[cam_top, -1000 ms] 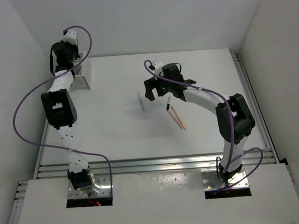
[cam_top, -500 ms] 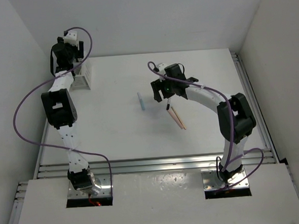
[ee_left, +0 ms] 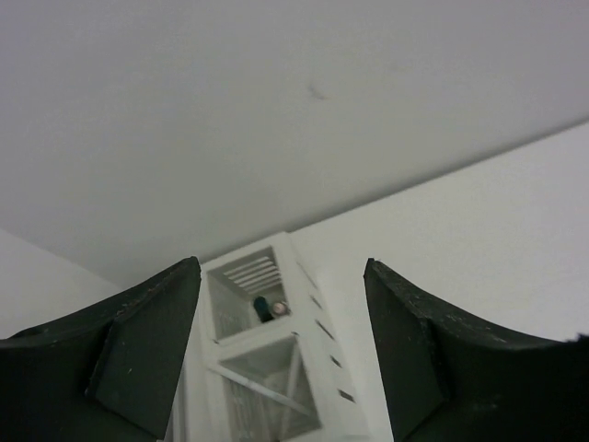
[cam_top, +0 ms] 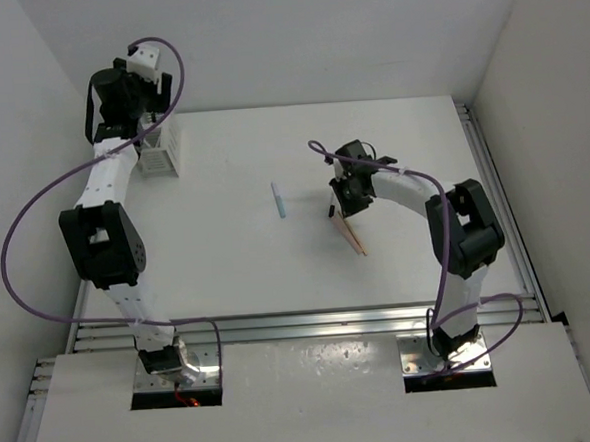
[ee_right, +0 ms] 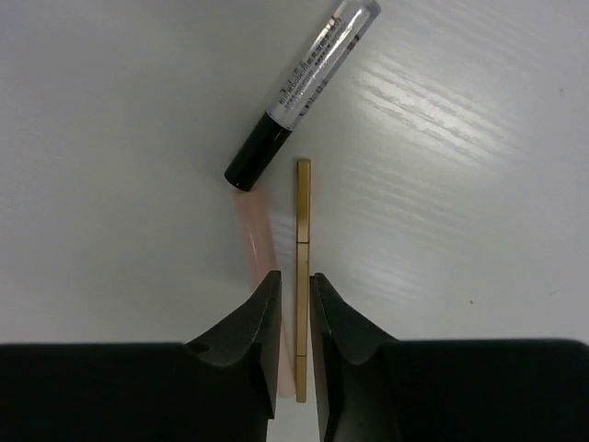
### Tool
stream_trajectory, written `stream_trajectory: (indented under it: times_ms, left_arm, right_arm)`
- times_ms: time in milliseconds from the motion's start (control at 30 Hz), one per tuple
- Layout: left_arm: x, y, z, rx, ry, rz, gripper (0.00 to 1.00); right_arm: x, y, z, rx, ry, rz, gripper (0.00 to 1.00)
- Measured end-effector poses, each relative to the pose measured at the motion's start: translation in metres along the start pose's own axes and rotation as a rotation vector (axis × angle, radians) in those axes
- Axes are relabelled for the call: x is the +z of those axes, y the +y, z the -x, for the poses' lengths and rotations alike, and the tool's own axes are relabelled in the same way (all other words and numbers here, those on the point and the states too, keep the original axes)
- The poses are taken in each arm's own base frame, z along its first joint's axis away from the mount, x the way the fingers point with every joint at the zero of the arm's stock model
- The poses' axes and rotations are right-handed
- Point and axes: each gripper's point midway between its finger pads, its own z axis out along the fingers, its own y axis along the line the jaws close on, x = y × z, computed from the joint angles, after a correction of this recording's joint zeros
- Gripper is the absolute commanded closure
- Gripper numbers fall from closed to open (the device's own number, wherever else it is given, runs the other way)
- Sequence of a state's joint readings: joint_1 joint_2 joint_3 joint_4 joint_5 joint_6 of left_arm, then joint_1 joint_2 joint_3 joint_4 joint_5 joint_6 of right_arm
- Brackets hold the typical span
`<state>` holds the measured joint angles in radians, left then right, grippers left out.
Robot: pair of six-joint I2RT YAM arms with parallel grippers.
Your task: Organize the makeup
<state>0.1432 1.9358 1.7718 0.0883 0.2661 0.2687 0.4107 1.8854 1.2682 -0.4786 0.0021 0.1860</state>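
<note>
Three pieces of makeup lie under my right gripper (ee_right: 294, 281): a thin gold stick (ee_right: 303, 212), a peach-pink stick (ee_right: 250, 230) just left of it, and a clear tube with a black cap (ee_right: 317, 60) beyond them. The jaws have closed to a narrow slot on the gold stick, which rests flat on the table. In the top view this gripper (cam_top: 346, 206) sits over the gold stick. A light blue stick (cam_top: 278, 199) lies alone to the left. My left gripper (ee_left: 281, 276) hangs open and empty above the white slatted box (ee_left: 322, 322). A black stick (ee_left: 264, 308) stands in its far compartment.
The white slatted box (cam_top: 159, 154) stands at the table's far left corner, close to the back and left walls. A metal rail (cam_top: 301, 323) runs along the near edge of the table. Another rail borders the right side (cam_top: 493, 189).
My left gripper has opened and risen above the box. My right gripper has moved right from beside the blue stick to over the gold stick, and its jaws have closed in.
</note>
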Motion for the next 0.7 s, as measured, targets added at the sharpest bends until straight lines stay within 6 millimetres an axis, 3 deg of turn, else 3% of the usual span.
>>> stream_trajectory:
  times_ms: [133,300,367,500,700]
  left_arm:
    - [-0.015,-0.034,0.0,-0.011,0.037,-0.082,0.22]
    - [-0.023,-0.065,-0.04,-0.044,0.154,-0.157,0.22]
    - [-0.026,-0.07,-0.051,-0.054,0.19,-0.168,0.22]
    - [-0.027,-0.071,-0.054,-0.057,0.201,-0.172,0.22]
    - [-0.027,-0.071,-0.054,-0.061,0.202,-0.171,0.22]
  right_arm:
    - [0.011,0.0,-0.016,0.0,0.062,-0.004,0.82]
    - [0.014,0.0,-0.025,0.009,0.091,-0.005,0.82]
    - [0.016,0.0,-0.035,0.017,0.112,-0.008,0.82]
    - [0.019,-0.001,-0.057,0.031,0.161,-0.01,0.82]
    - [0.019,-0.002,-0.058,0.055,0.156,-0.023,0.82]
